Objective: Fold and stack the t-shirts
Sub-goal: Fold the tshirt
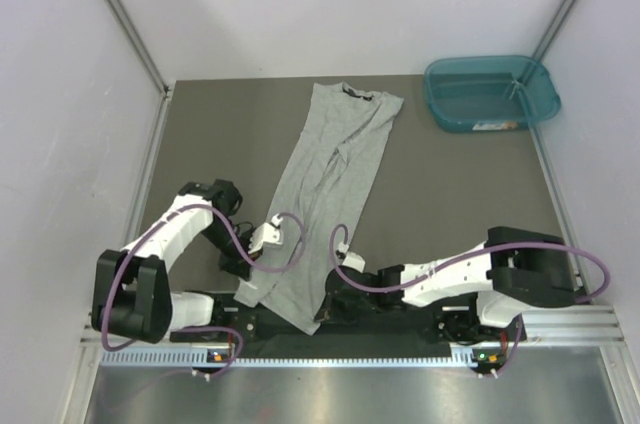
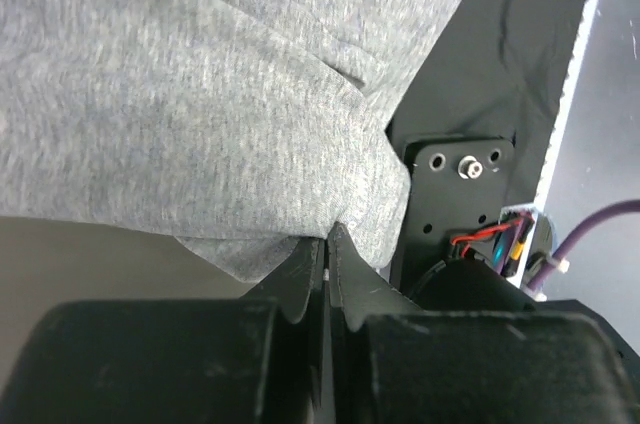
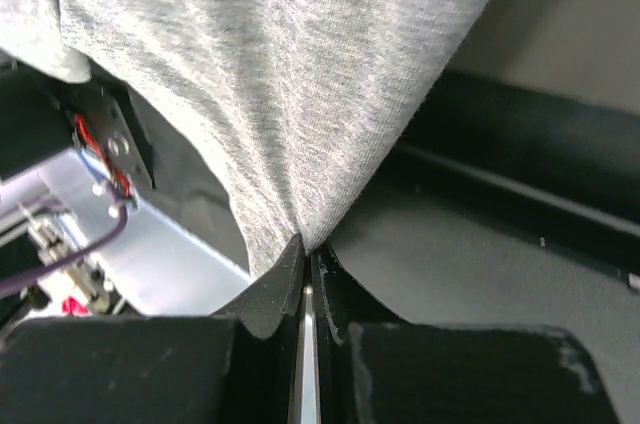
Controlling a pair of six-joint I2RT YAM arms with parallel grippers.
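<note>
One light heather-grey t-shirt (image 1: 335, 184) lies as a long narrow folded strip down the middle of the dark mat, its black neck label at the far end. Its near end hangs over the arms' base rail. My left gripper (image 1: 250, 289) is shut on the near-left corner of the t-shirt (image 2: 200, 124), cloth pinched at the fingertips. My right gripper (image 1: 325, 309) is shut on the near-right corner of the t-shirt (image 3: 280, 94), cloth pinched at the tips. The chest logo is hidden.
A teal plastic tub (image 1: 490, 92) stands at the far right corner of the mat. White walls with metal frame rails (image 1: 125, 19) close in the left, right and back. The black base rail (image 1: 400, 329) and metal table edge lie near the grippers.
</note>
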